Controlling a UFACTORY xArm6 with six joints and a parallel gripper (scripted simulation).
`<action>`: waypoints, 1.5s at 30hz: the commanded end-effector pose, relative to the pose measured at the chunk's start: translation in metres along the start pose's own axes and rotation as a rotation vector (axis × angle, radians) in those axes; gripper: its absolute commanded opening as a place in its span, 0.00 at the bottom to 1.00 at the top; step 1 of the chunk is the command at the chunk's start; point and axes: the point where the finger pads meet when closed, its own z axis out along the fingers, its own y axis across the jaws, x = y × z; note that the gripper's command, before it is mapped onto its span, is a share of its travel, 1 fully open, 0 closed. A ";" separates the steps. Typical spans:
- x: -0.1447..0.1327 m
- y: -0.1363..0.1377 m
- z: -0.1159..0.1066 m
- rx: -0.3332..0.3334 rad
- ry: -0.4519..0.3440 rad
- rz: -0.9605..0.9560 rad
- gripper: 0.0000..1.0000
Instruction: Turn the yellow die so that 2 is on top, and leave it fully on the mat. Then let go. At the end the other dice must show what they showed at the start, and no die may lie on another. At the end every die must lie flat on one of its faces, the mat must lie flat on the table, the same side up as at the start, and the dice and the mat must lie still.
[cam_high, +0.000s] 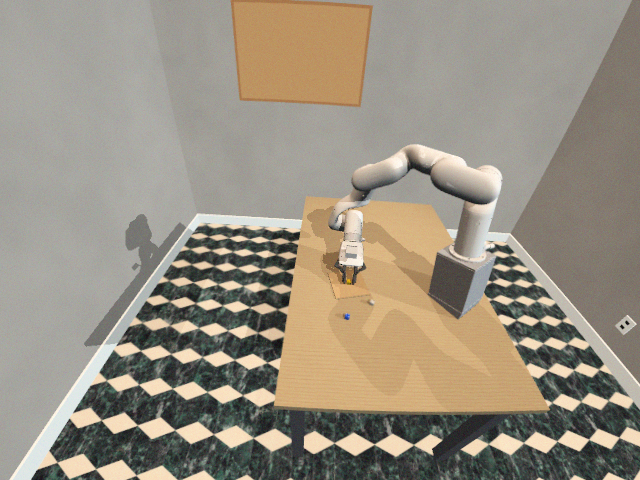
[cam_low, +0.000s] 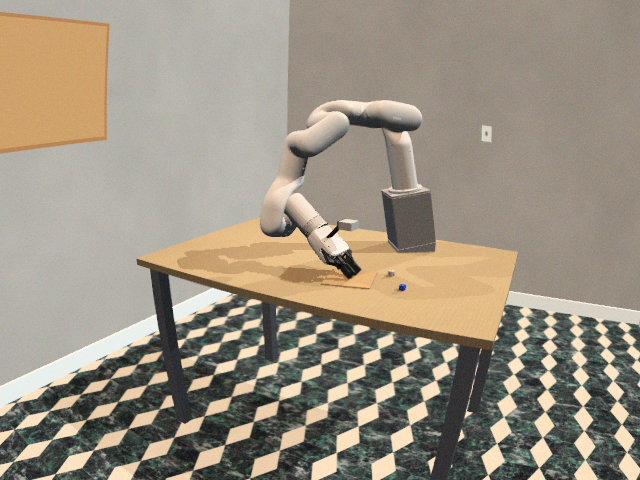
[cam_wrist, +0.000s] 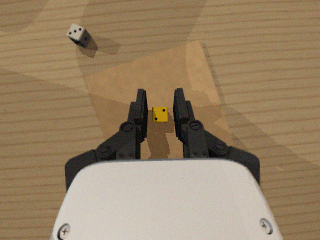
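Small yellow die (cam_wrist: 160, 114) lies on the thin tan square mat (cam_wrist: 125, 82), between the black fingers, which stand apart with a gap either side.
It looks light, rigid, smooth-faced and likely slippery; pinch two opposite flat faces squarely.

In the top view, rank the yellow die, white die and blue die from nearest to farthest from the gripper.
1. Yellow die: between the fingers of the gripper, on the mat.
2. White die: just off the mat's corner, toward the arm's base.
3. Blue die: farther out, past the mat's near edge.
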 end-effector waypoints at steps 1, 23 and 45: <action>0.000 0.001 -0.001 -0.002 -0.001 -0.002 0.31; 0.000 0.001 -0.001 -0.002 -0.001 -0.002 0.31; 0.000 0.001 -0.029 -0.002 -0.001 -0.002 0.31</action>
